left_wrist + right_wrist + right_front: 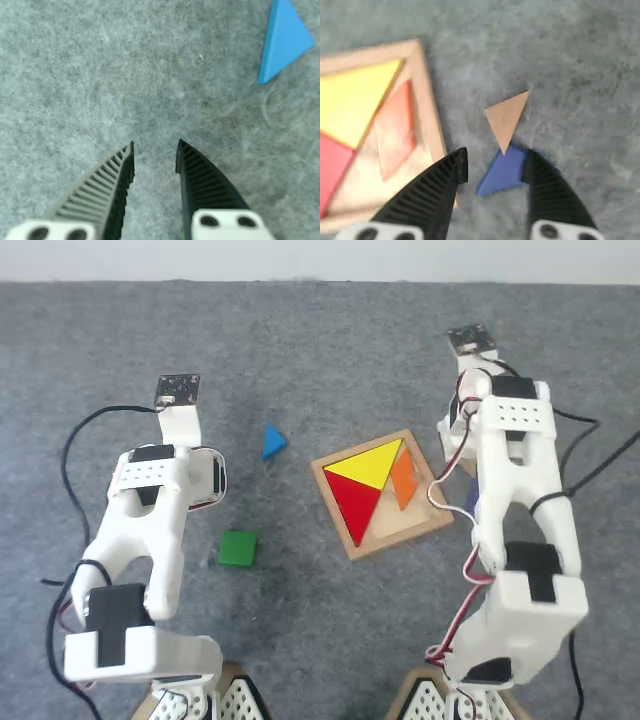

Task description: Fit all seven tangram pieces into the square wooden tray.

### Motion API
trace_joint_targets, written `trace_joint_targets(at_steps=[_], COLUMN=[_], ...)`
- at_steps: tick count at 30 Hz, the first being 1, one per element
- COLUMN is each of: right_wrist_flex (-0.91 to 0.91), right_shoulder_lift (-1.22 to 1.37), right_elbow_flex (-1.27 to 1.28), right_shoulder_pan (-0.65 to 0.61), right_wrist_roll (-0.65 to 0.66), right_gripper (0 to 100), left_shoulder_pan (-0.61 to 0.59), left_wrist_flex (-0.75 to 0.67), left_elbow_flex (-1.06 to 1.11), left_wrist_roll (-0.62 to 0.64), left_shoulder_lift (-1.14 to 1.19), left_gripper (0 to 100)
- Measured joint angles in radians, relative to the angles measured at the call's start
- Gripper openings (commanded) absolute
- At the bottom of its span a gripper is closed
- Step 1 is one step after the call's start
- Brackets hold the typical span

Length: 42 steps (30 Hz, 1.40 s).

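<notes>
Grippers, both empty. Left gripper (155, 145): jaws partly open above grey carpet (75, 75), light blue triangle (282, 42) nearby. Right gripper (496, 152): jaws open, above dark blue piece (502, 172) without clamping it; tan triangle (506, 119) touches that piece's corner. Wooden tray (431, 100) just beside, holding yellow triangle (355, 105), red triangle (330, 170), orange parallelogram (395, 132). Green square (237, 548) lies near the left arm.

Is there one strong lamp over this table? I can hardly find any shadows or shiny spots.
Likely soft, spread light: in the high view the green square casts a faint, short shadow on the carpet; in the left wrist view the blue triangle casts hardly any; in the right wrist view the wooden tray shows no glare.
</notes>
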Motion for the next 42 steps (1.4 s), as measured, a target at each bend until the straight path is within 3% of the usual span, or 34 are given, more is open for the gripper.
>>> trace_joint_targets(at_steps=[5,14,24,38,42], right_wrist_flex=[0.0,0.095,0.117,0.109,0.107], right_shoulder_lift=[0.172,0.408,0.439,0.439,0.466], right_elbow_flex=[-0.141,-0.361,-0.382,-0.382,-0.382], right_shoulder_pan=[-0.006,-0.002,-0.003,-0.003,-0.005], right_wrist_roll=[-0.13,-0.161,-0.169,-0.344,-0.347], right_gripper=[20.9,21.0,20.9,20.7,12.5], left_shoulder_pan=[0.0,0.0,0.0,0.0,0.0], left_wrist_flex=[0.0,0.0,0.0,0.0,0.0], left_elbow_flex=[0.0,0.0,0.0,0.0,0.0], left_wrist_roll=[0.0,0.0,0.0,0.0,0.0], left_shoulder_lift=[0.0,0.0,0.0,0.0,0.0], left_gripper=[13,13,13,13,13])
